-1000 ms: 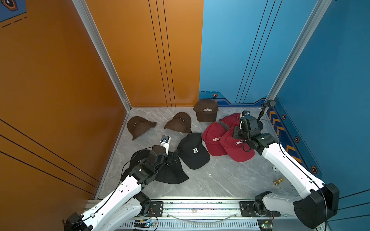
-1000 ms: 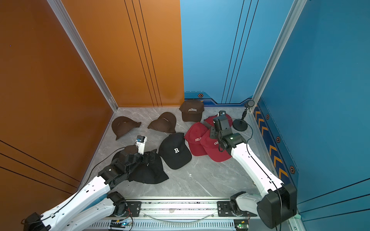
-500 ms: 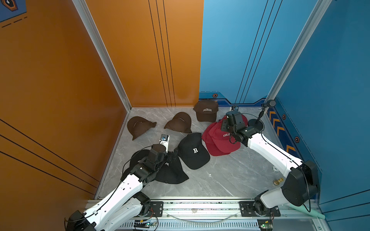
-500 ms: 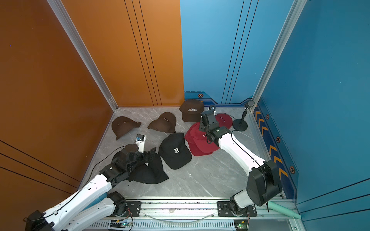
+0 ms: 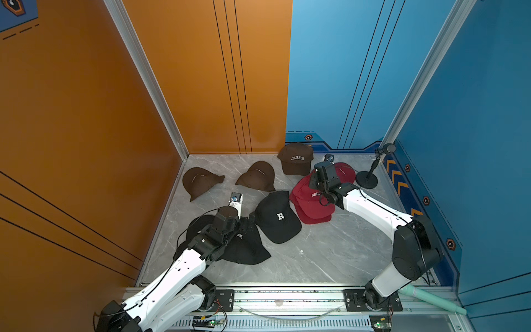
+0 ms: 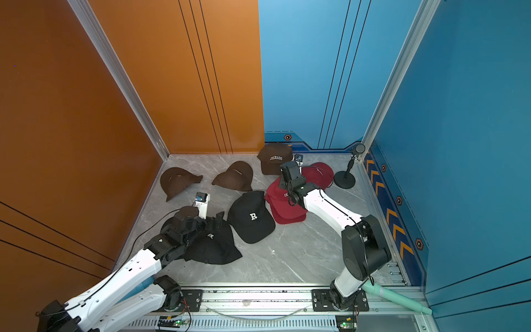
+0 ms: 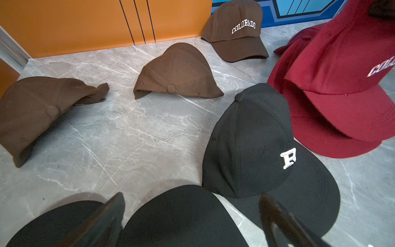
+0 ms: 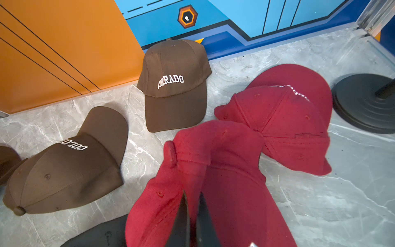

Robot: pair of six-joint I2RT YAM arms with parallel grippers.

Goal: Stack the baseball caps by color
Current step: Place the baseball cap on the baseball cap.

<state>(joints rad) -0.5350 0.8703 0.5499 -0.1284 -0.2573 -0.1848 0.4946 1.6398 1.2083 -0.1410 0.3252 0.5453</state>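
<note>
Right gripper [image 8: 192, 195]: jaws together, pinching a fold of the soft red fabric cap with white lettering [image 8: 213, 171], apparently to settle it on a second red cap [image 7: 333, 136] directly beneath. Third red cap [image 8: 288, 119] lies just beyond this gripper, not yet stacked.

Left gripper [image 7: 190, 200]: jaws wide apart, low over two overlapping black caps [image 7: 181, 216]. Black cap with white "R" [image 7: 252, 139] sits just ahead, likely the next pick.

Three dark brown caps [image 7: 177, 72] lie farther ahead, scattered on the grey marble tabletop [image 7: 128, 132].

High stereo pair, wrist views share red cap [image 7: 342, 53]
</note>
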